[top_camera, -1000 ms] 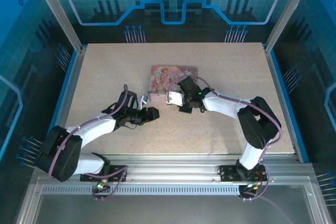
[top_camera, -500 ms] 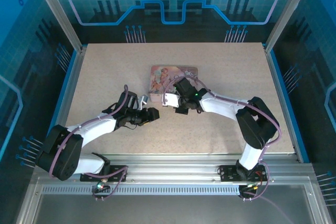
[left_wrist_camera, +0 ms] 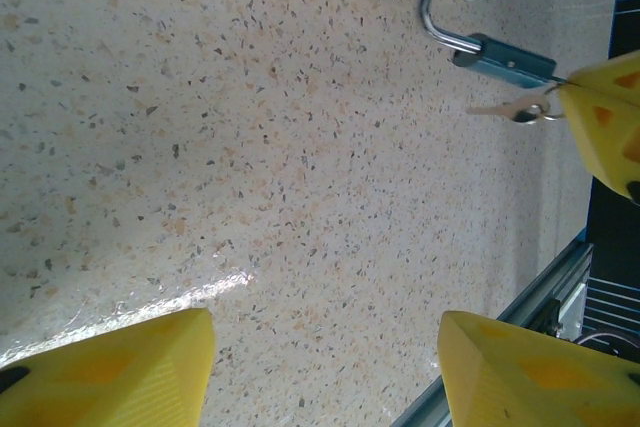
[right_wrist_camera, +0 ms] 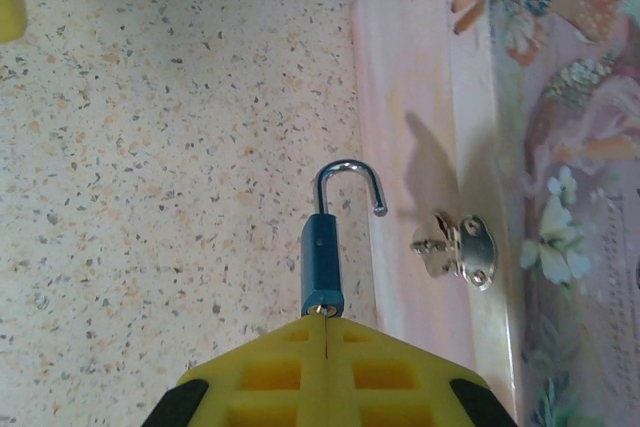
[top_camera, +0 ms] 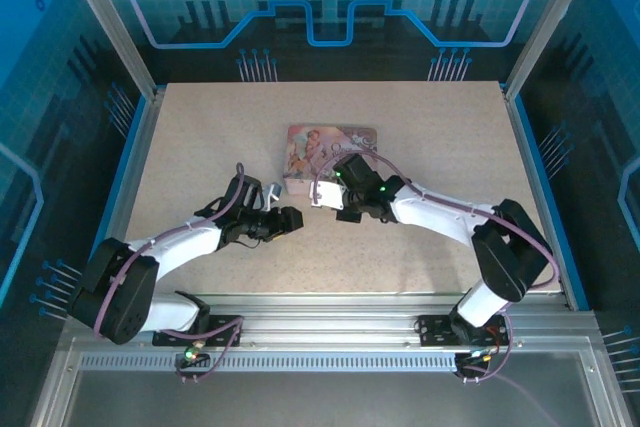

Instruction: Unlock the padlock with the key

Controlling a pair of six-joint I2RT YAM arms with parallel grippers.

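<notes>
Padlock point(right_wrist_camera: 322, 257) lies at the right end effector point(right_wrist_camera: 325, 325) tips, shackle sprung open.
Right end effector pinched closed on key point(left_wrist_camera: 505, 107) at padlock base. Pink box point(right_wrist_camera: 430, 97) just beside. Left end effector point(left_wrist_camera: 325, 367) jaws apart over surface point(left_wrist_camera: 200, 147), padlock ahead.

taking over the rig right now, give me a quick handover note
Left hand open, holding nothing, above the speckled table.
Right hand shut on the thin tan key, seated in the bottom of the small blue padlock.
Padlock is beside the pink printed box, off its silver latch.
Done: silver shackle is swung open, so it looks unlocked.
Left: probably just set lock and key down.
</notes>
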